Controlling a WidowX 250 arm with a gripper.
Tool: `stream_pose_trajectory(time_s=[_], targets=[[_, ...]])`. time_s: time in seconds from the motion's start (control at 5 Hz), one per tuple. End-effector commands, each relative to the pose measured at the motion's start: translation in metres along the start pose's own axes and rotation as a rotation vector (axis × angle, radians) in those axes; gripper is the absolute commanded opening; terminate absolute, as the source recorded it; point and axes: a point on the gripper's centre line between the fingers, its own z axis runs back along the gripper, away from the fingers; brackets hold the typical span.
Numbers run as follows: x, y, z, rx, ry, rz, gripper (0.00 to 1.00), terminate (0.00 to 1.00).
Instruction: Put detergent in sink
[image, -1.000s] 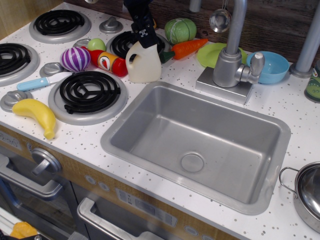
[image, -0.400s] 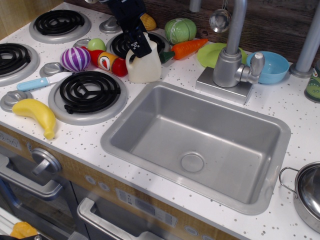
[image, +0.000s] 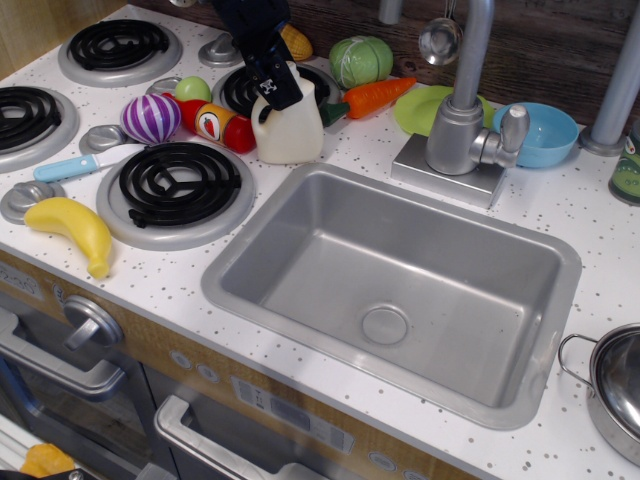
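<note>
The detergent, a cream-white jug, stands upright on the white counter just behind the sink's back-left corner. The sink is a steel basin with a round drain and nothing in it. My black gripper comes down from the top edge and sits at the jug's neck and handle on its upper left. One finger overlaps the jug; the other is hidden behind it, so I cannot tell whether the jaws are closed on it.
A red-yellow bottle, a purple vegetable and a carrot lie close around the jug. The faucet stands behind the sink. A blue bowl, a steel pot, a banana and stove burners are nearby.
The gripper has moved left and down from above the jug's cap to its handle side. The jug has stayed in place.
</note>
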Motion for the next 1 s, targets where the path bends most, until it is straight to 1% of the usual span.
stream_pose_trajectory(time_s=[0.0,0.2,0.4,0.6,0.8], targets=[[0.038,-0.031,0.066,0.138,0.081,0.076,0.0,0.0],[0.036,-0.064,0.074,0.124,0.088,0.213,0.0,0.0],[0.026,-0.092,0.06,0.078,0.029,0.328,0.0,0.0],[0.017,-0.098,0.033,-0.036,-0.026,0.378,0.0,0.0],[0.008,-0.106,0.015,-0.024,-0.057,0.379,0.0,0.0]])
